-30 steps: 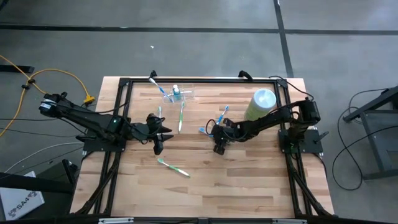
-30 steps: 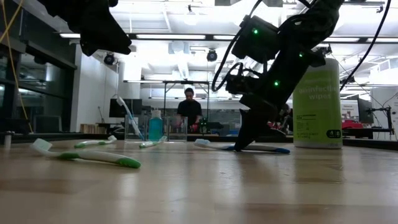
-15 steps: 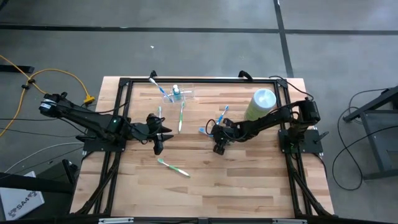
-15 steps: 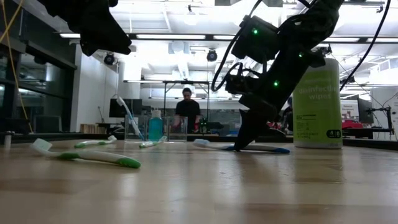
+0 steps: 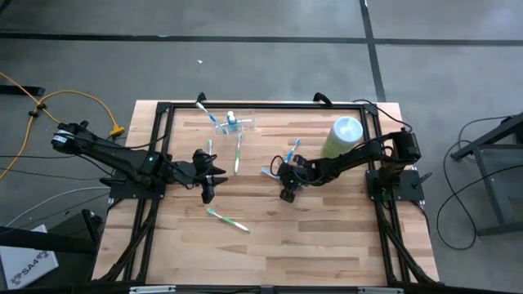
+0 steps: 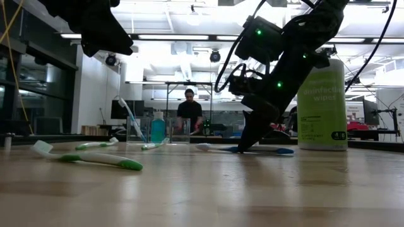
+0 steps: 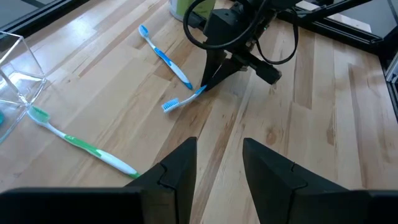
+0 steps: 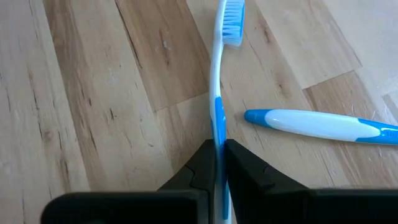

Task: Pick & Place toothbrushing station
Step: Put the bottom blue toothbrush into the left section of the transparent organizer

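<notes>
- Right gripper [image 8: 217, 163] is pinching a blue toothbrush [image 8: 217, 93] by the handle, jaws closed on it, near table centre; the brush is lying flat on the table [image 5: 327, 237].
- A second blue toothbrush [image 8: 323, 124] is lying just beside it, not touching the fingers.
- Left gripper [image 7: 217, 168] is waiting above the table's left side, jaws apart, holding nothing.
- Toothbrushing station [image 5: 231, 124] is sitting at the far edge, well apart from the grip.
- Step looks like grasp done, lift pending.
- Next move is calling for a clean lift clear of the neighbouring brush, then a carry across to the station.
</notes>
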Robot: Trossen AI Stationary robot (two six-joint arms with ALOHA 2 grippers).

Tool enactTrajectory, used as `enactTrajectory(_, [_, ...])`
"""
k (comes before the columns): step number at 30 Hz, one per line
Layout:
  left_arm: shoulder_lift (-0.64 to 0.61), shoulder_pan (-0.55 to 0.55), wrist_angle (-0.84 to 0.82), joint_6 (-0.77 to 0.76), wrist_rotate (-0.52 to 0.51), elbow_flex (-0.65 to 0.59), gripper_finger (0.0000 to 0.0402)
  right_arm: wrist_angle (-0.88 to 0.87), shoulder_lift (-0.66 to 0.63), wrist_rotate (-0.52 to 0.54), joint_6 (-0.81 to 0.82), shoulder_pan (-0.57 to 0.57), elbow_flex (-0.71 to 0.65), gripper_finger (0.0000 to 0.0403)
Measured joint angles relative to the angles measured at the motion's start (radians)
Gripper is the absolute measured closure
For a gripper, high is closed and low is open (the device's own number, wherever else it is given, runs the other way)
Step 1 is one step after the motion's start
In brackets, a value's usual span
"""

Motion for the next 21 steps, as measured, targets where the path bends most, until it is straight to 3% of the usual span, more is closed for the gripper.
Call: enactTrajectory(21, [0.000,0.000,0.000,0.000,0.000,0.000,0.0275,0.092,-0.002,-0.010,-0.013,0.024,-0.002,0.0398])
